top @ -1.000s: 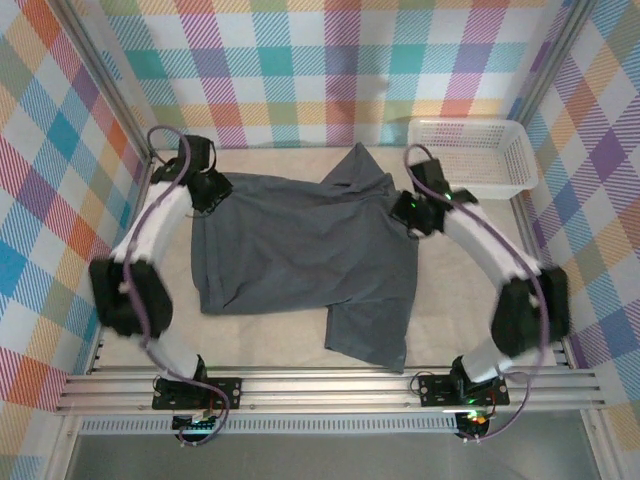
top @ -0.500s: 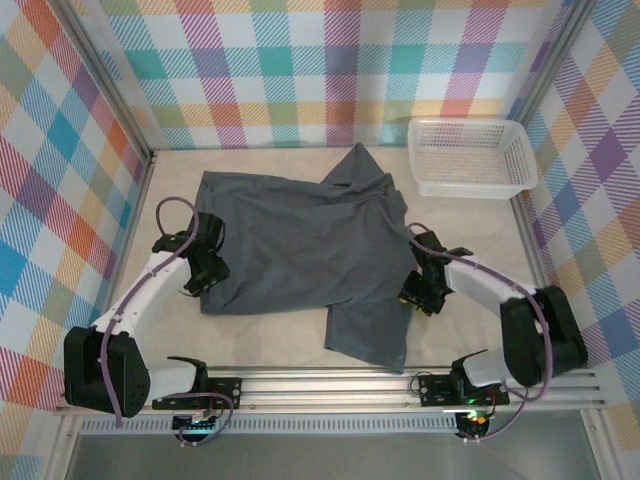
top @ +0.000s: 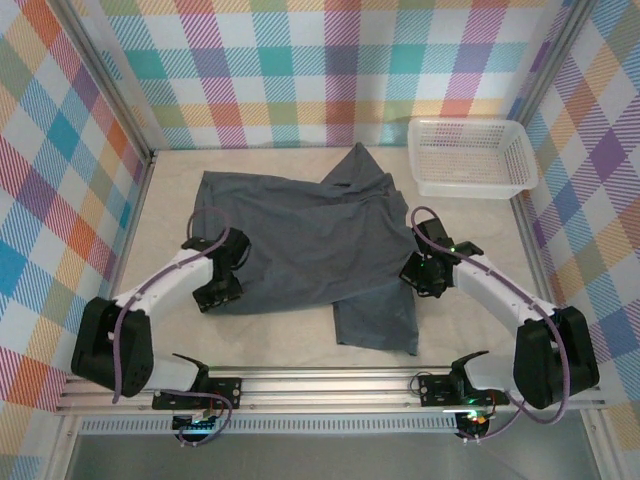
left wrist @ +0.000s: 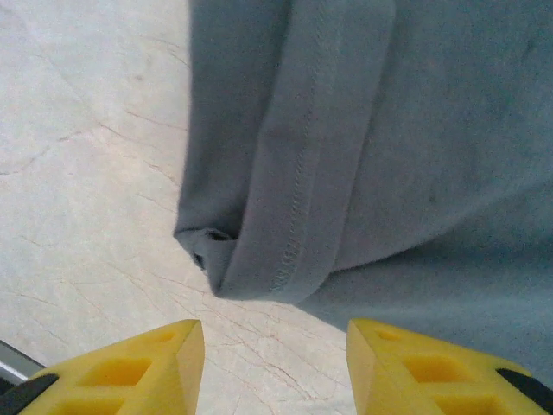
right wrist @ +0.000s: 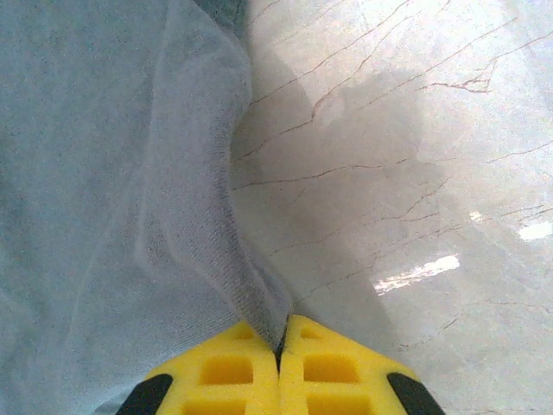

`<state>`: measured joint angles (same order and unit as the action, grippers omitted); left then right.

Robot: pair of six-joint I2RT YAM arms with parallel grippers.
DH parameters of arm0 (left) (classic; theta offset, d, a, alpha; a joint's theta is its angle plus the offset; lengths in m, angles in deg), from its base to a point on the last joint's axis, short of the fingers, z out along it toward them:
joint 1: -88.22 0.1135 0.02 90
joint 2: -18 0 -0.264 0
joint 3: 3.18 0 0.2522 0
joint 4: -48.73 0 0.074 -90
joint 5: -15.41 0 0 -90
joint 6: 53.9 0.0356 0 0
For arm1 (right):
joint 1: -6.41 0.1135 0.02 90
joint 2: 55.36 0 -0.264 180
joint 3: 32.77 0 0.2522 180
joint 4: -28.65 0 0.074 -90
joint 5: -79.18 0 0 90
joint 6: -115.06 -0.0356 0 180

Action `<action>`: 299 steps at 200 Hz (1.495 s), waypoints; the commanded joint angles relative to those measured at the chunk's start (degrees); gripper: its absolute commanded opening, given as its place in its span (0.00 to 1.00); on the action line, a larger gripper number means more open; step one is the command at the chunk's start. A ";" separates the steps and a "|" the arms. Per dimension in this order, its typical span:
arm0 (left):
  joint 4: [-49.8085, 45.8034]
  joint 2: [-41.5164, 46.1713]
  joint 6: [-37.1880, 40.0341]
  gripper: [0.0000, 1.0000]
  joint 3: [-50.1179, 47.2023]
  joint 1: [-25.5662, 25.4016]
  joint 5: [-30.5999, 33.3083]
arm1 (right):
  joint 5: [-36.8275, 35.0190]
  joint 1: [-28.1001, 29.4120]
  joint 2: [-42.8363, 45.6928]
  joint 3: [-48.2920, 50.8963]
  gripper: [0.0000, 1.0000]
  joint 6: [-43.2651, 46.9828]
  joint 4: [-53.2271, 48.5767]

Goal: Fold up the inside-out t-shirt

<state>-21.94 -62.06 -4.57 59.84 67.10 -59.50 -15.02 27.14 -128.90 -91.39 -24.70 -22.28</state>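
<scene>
The inside-out t-shirt (top: 310, 235) lay spread across the middle of the table (top: 270, 345), dark slate-grey, its body flat and wide. One part reached toward the far wall and another hung toward the near edge on the right. In the left wrist view the t-shirt (left wrist: 389, 130) showed a stitched hem folded over on itself, ending in a rounded corner on the pale, veined tabletop (left wrist: 86, 173).

The left gripper (top: 218, 290) sat at the shirt's near left corner. Its yellow fingers stood apart with nothing between them, and the left gripper (left wrist: 272, 346) was just short of that hem corner, not touching it.

The right gripper (top: 425, 275) was at the shirt's right edge. In the right wrist view the right gripper (right wrist: 278, 346) had its yellow pads pressed together, and a raised ridge of the t-shirt (right wrist: 104, 216) ran straight into the seam between them, pinched there. Bare table (right wrist: 415, 173) lay just beside it.

A white mesh basket (top: 465, 124) stood in the far right corner, apart from the cloth. Colourful checked walls (top: 340, 70) enclosed the table.
</scene>
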 commanded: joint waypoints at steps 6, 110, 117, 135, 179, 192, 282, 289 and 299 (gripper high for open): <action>0.13 -5.22 0.70 0.48 -1.72 -1.64 3.20 | -2.74 0.02 1.28 -1.69 0.00 -1.94 -1.30; 3.84 -10.63 7.04 0.13 8.82 10.02 6.31 | 1.81 -13.80 3.14 -9.35 0.00 3.80 -10.39; 4.33 -11.97 7.83 0.13 10.19 11.20 7.02 | 1.83 -13.88 2.75 -9.54 0.00 4.14 -10.67; 5.77 -16.29 9.75 0.13 13.59 13.24 7.53 | 2.62 -14.05 2.78 -8.96 0.00 3.82 -9.51; 5.88 -15.65 8.90 0.28 14.66 13.70 0.05 | 5.40 -14.05 3.04 -8.33 0.00 3.76 -8.66; 5.49 -10.26 7.09 0.28 11.57 12.47 -4.89 | 5.52 -14.01 3.30 -8.24 0.00 3.93 -8.61; 3.75 -2.55 -5.89 0.34 4.25 -1.35 6.26 | 7.28 -14.09 1.31 -8.43 0.00 4.70 -6.69; 4.58 -3.40 -5.08 0.37 4.95 -1.38 7.28 | 7.07 -14.07 1.60 -8.57 0.00 5.07 -6.95; 5.75 -4.53 -3.93 0.41 5.57 -1.19 7.74 | 6.58 -13.97 2.18 -8.49 0.00 5.45 -7.18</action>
<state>-18.27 -64.77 -8.46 63.01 65.85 -56.66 -8.77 13.44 -127.44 -99.41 -20.99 -28.77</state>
